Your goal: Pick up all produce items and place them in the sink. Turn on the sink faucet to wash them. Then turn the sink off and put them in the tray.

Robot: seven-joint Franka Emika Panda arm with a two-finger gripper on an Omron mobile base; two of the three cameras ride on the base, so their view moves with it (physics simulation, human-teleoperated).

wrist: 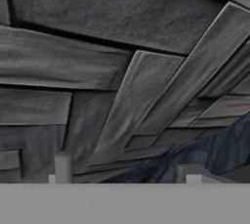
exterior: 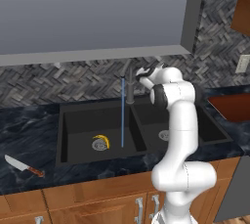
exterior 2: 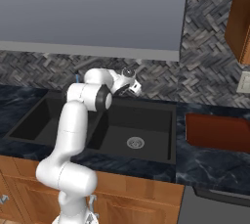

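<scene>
A small yellow banana (exterior: 101, 141) lies on the round drain in the left basin of the black sink (exterior: 73, 115). From the dark faucet (exterior: 130, 87) behind the divider, a thin blue stream of water (exterior: 122, 118) falls into that basin, just right of the banana. My gripper (exterior: 140, 74) is up beside the faucet's top and faces the tiled wall. In the hand view its fingertips (wrist: 62, 167) stand wide apart, open, with nothing between them. The reddish-brown tray (exterior: 233, 106) rests on the counter to the right of the sink.
A red-handled knife (exterior: 22, 165) lies on the black marbled counter left of the sink. The right basin (exterior 2: 135, 143) holds just its silver drain. A grey window is set in the wall above the faucet. The herringbone backsplash (wrist: 146, 96) is very close to the hand.
</scene>
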